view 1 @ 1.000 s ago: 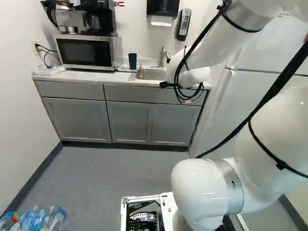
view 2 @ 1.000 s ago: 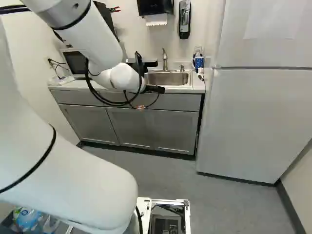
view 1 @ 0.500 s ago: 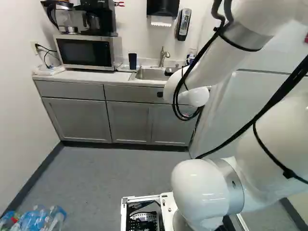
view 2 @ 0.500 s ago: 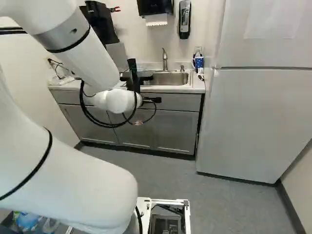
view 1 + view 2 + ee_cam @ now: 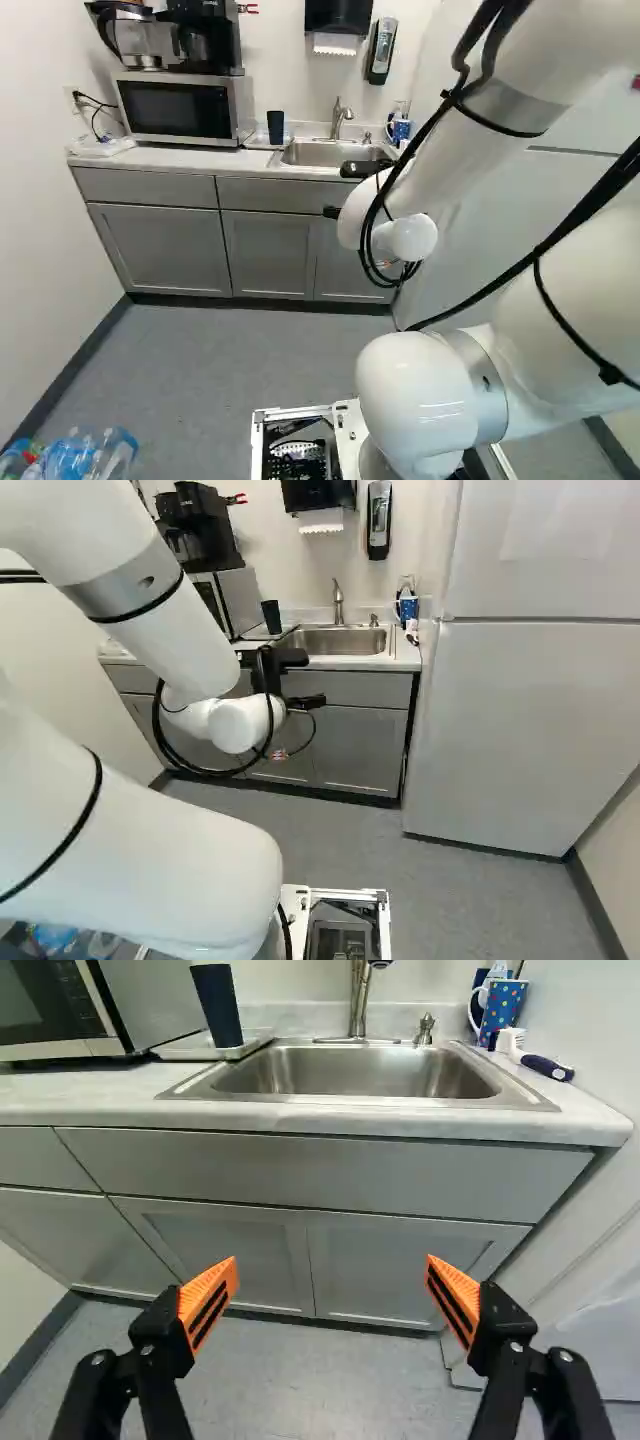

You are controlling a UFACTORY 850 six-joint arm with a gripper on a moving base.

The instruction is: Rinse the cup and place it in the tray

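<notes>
Okay, I had the claw [image 5: 307, 702] spread, facing the cabinets [image 5: 225, 1250]; dark cup [image 5: 217, 1005] stood on the tray [image 5: 185, 1051] between microwave [image 5: 160, 1002] and sink [image 5: 350, 1072].

At eleven o'clock, left base view, a bulky black coffee machine [image 5: 208, 45] tops a boxy silver microwave [image 5: 178, 108]; at three, right base view, stands a tall white fridge [image 5: 530, 730].

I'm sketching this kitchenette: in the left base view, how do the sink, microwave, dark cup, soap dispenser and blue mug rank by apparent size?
Largest to smallest:
1. Microwave
2. Sink
3. Soap dispenser
Last, unranked: dark cup and blue mug, which look too alike in size.
</notes>
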